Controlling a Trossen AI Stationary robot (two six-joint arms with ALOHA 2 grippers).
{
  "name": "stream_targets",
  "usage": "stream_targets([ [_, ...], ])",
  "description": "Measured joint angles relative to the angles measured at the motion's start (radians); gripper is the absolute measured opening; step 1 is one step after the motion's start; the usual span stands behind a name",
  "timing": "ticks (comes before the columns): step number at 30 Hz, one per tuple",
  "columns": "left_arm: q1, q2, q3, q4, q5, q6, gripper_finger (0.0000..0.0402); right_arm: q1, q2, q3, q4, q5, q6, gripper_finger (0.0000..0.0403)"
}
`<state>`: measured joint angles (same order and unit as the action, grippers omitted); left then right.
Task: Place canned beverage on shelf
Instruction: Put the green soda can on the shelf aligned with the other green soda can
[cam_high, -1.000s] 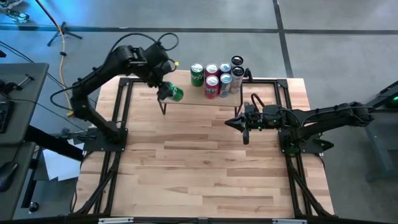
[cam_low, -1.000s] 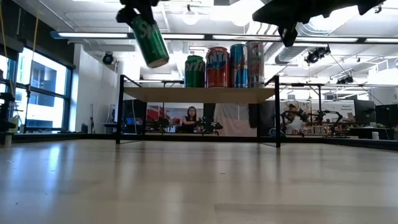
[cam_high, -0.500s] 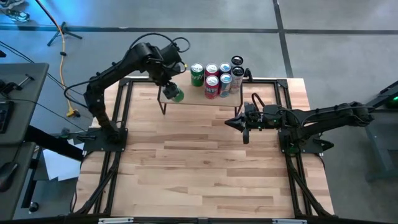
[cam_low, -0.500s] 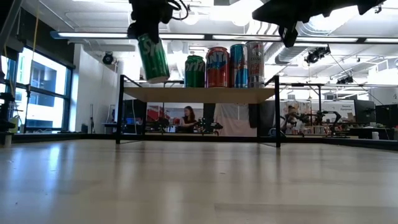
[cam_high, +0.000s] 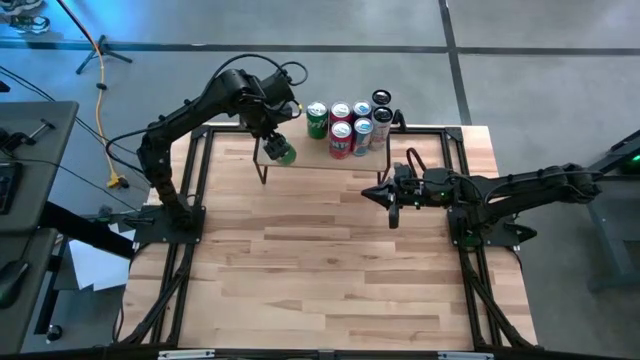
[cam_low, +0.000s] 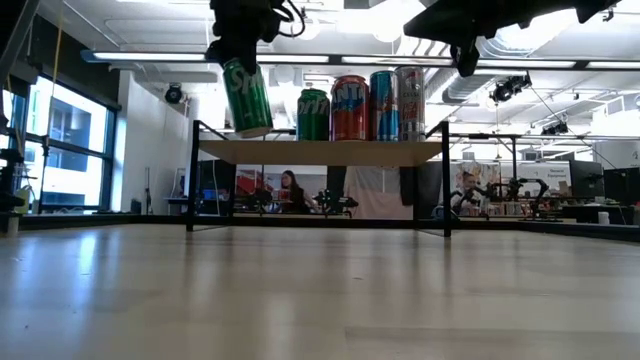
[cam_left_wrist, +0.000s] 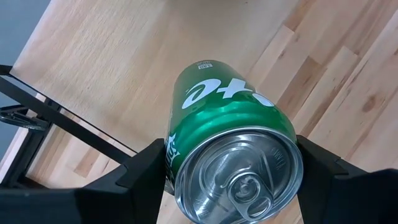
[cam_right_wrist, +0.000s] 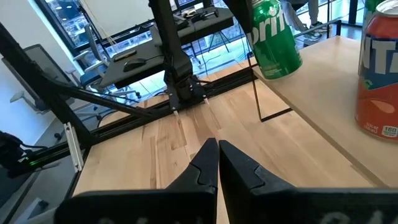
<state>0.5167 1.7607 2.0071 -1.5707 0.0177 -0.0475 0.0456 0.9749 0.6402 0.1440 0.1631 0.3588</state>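
The green can (cam_left_wrist: 227, 146), smooth, rigid and probably slippery, was clamped across its sides near the top by the left gripper (cam_left_wrist: 233, 180), tilted, with the shelf (cam_low: 320, 151) just below.

looking straight down, the dark left arm reaches across the back left corner of the big light-wood table (cam_high: 330, 260), and its left gripper (cam_high: 277, 148) has a green drink can (cam_high: 283, 152) clamped in it, right over the left end of the small light-wood shelf on thin black legs (cam_high: 320, 170). a bunch of other upright cans (cam_high: 348, 122), green, red, blue and dark, stands packed together along the shelf's far right side. the right gripper (cam_high: 385, 197), fingers pressed together with nothing between them, hangs just off the shelf's right end.
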Motion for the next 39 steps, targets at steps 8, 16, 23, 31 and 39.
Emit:
stream_targets([
  [8, 0.000, -0.002, 0.000, 0.000, -0.001, -0.032, 0.0234, 0.000, 0.000, 0.000, 0.000, 0.000, 0.000, 0.0000],
  [16, 0.000, -0.002, 0.000, 0.000, -0.002, -0.048, 0.0242, 0.000, 0.000, 0.000, 0.000, 0.000, 0.000, 0.0000],
  [23, 0.000, -0.002, 0.000, 0.000, -0.002, -0.053, 0.0244, 0.000, 0.000, 0.000, -0.001, -0.001, 0.008, 0.0000],
  [31, 0.000, -0.002, 0.000, 0.000, -0.003, -0.053, 0.0244, 0.000, 0.000, 0.000, -0.001, -0.001, 0.011, 0.0000],
  [39, 0.000, -0.002, 0.000, 0.000, -0.003, -0.038, 0.0244, 0.000, 0.000, 0.000, -0.001, -0.001, 0.011, 0.0000],
])
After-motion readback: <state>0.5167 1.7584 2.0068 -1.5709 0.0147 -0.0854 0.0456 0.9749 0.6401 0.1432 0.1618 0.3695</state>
